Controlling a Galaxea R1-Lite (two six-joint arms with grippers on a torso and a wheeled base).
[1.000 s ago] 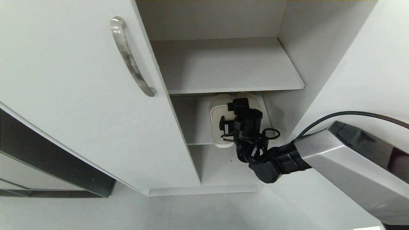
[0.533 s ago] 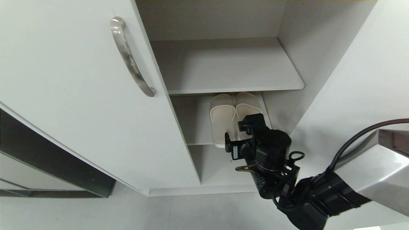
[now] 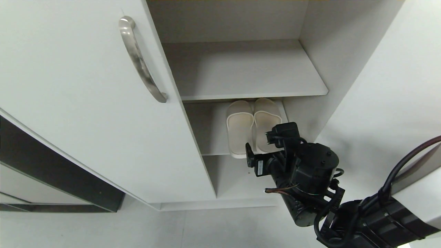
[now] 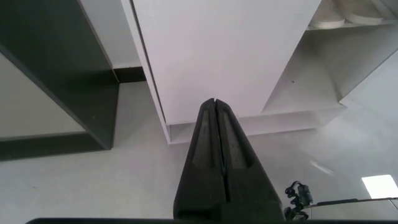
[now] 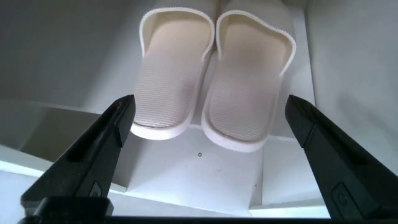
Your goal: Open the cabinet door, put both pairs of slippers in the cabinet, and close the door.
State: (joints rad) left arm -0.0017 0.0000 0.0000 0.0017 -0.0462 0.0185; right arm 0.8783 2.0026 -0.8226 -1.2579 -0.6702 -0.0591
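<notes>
Since the slippers [image 3: 253, 125] sit side by side on the middle shelf [image 3: 210, 137], heels at the front edge and long axis running straight back, they're dead ahead of the right gripper [image 3: 264, 144]. It hangs just off that edge, spread wide, holding nothing. The left gripper [image 4: 214, 106] is pinched closed, empty, low by the closed door [image 3: 86, 103]. Right arm's nearer, and I'd guess this pair's done.
</notes>
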